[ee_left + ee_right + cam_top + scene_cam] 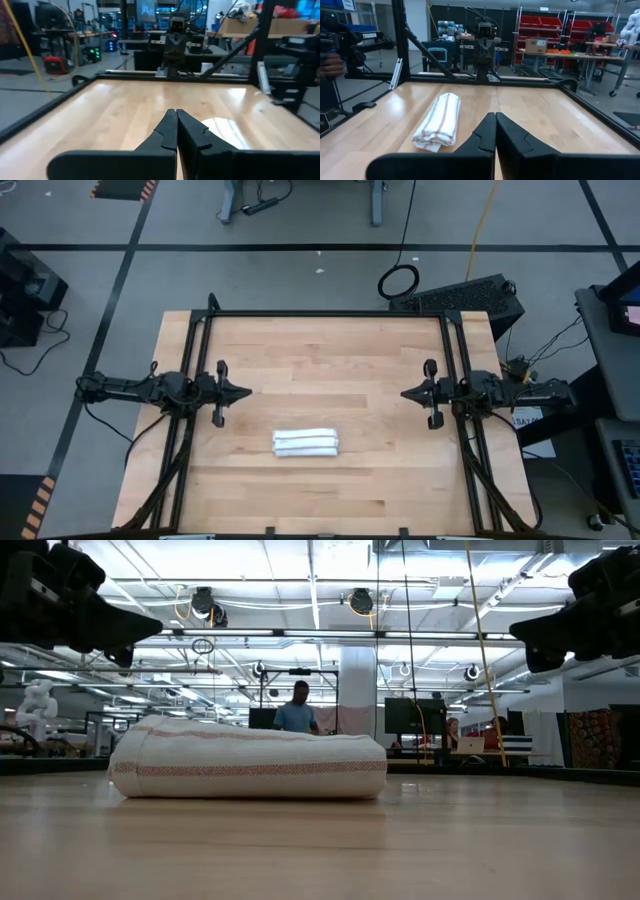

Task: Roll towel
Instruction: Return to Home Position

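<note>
The towel [306,443] lies rolled into a short white log with faint stripes, resting on its long side on the wooden table, a little nearer the near edge than the middle; it also shows in the low view [248,761] and the right wrist view [438,122]. My left gripper [247,392] is shut at the table's left side, pointing level toward the right. My right gripper [404,394] is shut at the right side, pointing level toward the left. Both stand above the table, well clear of the towel.
A black metal frame [330,314] runs along the table's far edge and down both sides. The bare wooden top [330,355] spreads between the two grippers and beyond the towel. People sit in the room beyond the table [297,712].
</note>
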`<state>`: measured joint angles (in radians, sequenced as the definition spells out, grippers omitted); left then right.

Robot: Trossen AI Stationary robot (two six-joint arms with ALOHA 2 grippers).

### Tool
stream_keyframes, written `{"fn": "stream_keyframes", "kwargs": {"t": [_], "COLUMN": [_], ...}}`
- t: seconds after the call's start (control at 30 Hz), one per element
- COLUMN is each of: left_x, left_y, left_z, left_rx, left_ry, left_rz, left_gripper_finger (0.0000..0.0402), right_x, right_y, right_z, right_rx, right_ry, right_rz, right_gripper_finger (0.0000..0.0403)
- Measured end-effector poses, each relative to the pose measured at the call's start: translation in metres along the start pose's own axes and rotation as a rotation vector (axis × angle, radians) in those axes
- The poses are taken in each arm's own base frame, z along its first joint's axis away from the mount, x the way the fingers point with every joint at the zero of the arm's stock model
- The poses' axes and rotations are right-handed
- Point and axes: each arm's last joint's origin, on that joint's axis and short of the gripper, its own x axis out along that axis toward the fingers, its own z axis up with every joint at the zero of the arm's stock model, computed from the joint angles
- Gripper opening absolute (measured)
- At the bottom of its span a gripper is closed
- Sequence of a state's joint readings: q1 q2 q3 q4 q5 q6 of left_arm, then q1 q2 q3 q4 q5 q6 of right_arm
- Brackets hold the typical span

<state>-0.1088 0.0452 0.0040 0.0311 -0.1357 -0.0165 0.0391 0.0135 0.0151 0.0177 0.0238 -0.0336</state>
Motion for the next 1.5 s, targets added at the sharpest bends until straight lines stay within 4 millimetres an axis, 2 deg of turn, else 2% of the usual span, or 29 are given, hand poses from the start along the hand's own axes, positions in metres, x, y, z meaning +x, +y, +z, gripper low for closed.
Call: {"fn": "stream_keyframes", "kwargs": {"t": [1.2, 1.3, 1.5], "left_x": [-0.0024, -0.0024, -0.0024], "left_y": [0.0014, 0.0014, 0.0013], "left_z": [0.0029, 0.0029, 0.0032], "left_rx": [0.094, 0.063, 0.125], "left_ry": [-0.038, -0.038, -0.040], "left_rz": [-0.004, -0.005, -0.004], "left_gripper_finger": [0.0000, 0.0006, 0.0023], "right_x": [0.0001, 0.0001, 0.0001], "right_y": [0.0000, 0.0000, 0.0000], "right_z": [-0.0002, -0.0002, -0.0002], "right_rx": [0.022, 0.022, 0.022], "right_ry": [0.001, 0.002, 0.001], "right_rz": [0.000, 0.000, 0.000], "right_gripper_finger": [0.0000, 0.0000, 0.0000]}}
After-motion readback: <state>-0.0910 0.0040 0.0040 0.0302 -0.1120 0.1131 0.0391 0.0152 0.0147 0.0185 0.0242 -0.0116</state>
